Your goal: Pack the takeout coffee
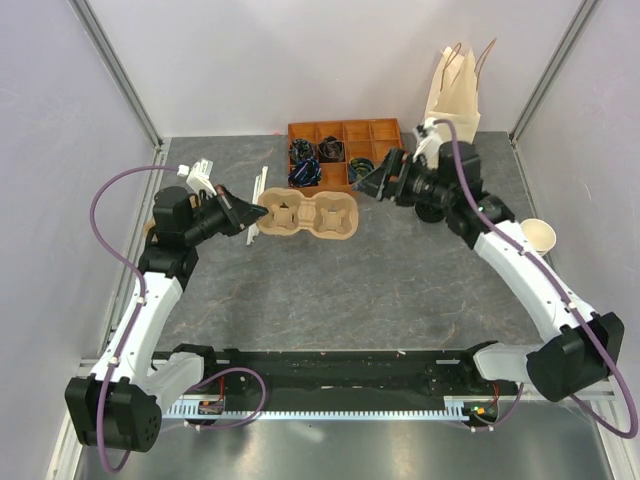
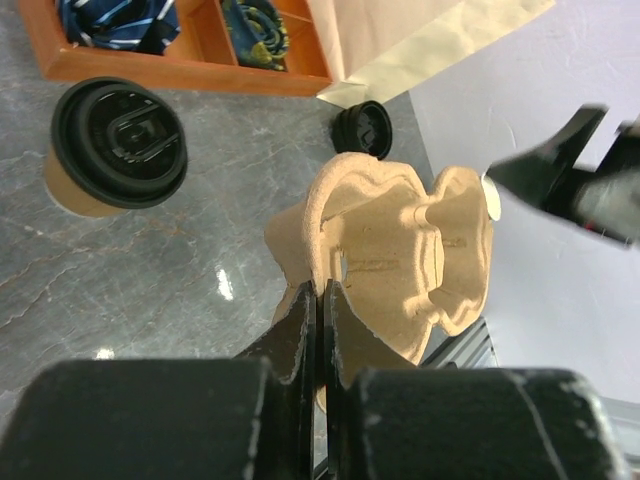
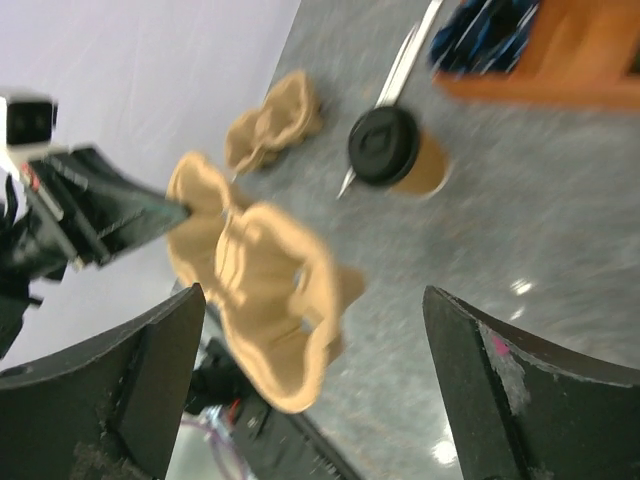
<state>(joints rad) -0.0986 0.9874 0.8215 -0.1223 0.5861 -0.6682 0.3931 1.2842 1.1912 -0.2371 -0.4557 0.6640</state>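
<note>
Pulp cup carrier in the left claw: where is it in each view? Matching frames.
Top external: cup carrier mid-table, just below the orange tray in frame, its left end in the left claw.
Left wrist: cup carrier centre frame; orange tray upper left.
Right wrist: cup carrier lower centre-left, blurred; orange tray upper right.
Shared landmark: the orange tray.
</note>
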